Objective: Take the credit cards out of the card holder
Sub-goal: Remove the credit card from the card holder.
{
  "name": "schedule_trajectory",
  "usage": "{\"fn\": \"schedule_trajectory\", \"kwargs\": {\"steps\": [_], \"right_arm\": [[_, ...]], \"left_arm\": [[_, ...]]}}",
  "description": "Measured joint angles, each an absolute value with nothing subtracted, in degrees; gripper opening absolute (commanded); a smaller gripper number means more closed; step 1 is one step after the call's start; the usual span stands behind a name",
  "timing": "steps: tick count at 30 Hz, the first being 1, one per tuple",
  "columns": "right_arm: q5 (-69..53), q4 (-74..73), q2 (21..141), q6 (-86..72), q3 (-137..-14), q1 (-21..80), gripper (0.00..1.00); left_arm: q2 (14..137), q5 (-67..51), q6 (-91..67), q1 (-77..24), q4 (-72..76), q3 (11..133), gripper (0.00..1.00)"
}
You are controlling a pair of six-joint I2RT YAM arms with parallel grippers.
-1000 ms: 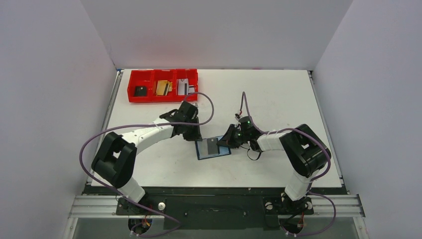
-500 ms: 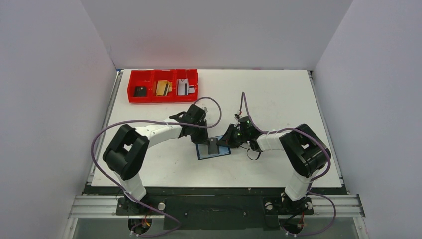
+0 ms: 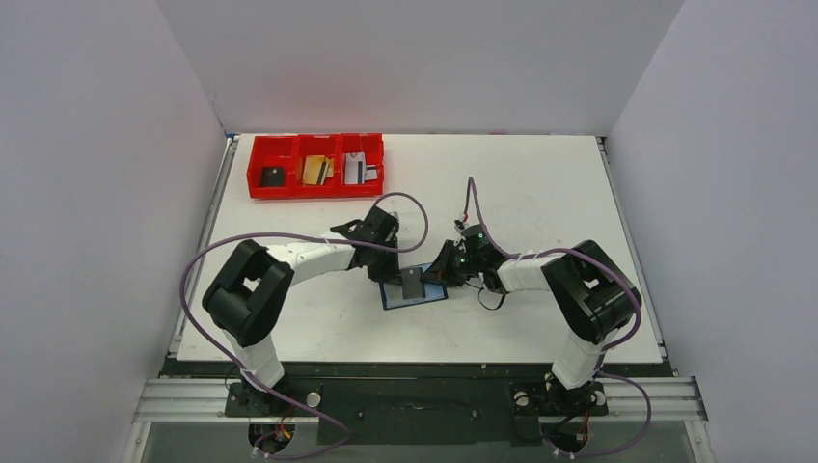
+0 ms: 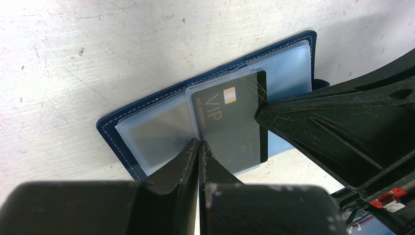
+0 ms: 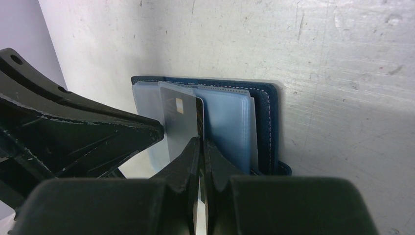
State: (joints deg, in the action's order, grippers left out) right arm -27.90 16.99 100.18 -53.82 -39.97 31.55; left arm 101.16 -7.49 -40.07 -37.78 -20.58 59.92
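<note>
The navy card holder [image 3: 429, 294] lies open in the middle of the table, its clear sleeves up [image 4: 110, 128] [image 5: 266, 122]. A dark grey "VIP" credit card [image 4: 230, 122] sits in a middle sleeve, which is raised off the holder [image 3: 413, 282] [image 5: 178, 122]. My left gripper [image 4: 199, 143] [image 3: 394, 273] is shut, pinching the sleeve's edge at the card's left side. From the opposite side, my right gripper [image 5: 199, 141] [image 3: 431, 277] is shut on the card's other edge. Black [image 3: 273, 177], gold [image 3: 315, 171] and silvery [image 3: 357, 170] cards lie in the red tray.
The red three-compartment tray [image 3: 316, 149] stands at the back left of the table, cards in each compartment. Both arms' purple cables loop above the table near the holder. White walls close the table on three sides.
My left arm has come down a little at the card holder and its gripper has shut. The grey card is still in the holder. The right arm has not moved.
</note>
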Motion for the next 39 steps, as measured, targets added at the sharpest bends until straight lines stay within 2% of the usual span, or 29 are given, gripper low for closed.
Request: {"fn": "schedule_trajectory", "kwargs": {"steps": [14,39], "right_arm": [[-27.90,16.78,100.16,-53.34,-40.07,31.42,0.00],[-29.65,17.37,98.76,-53.10,-37.87,28.14,0.01]], "left_arm": [[102.98,-3.09,-40.18,-39.42,-23.33,62.81,0.00],[103.09,-2.63,-41.82,-39.44,-23.29,62.65,0.00]]}}
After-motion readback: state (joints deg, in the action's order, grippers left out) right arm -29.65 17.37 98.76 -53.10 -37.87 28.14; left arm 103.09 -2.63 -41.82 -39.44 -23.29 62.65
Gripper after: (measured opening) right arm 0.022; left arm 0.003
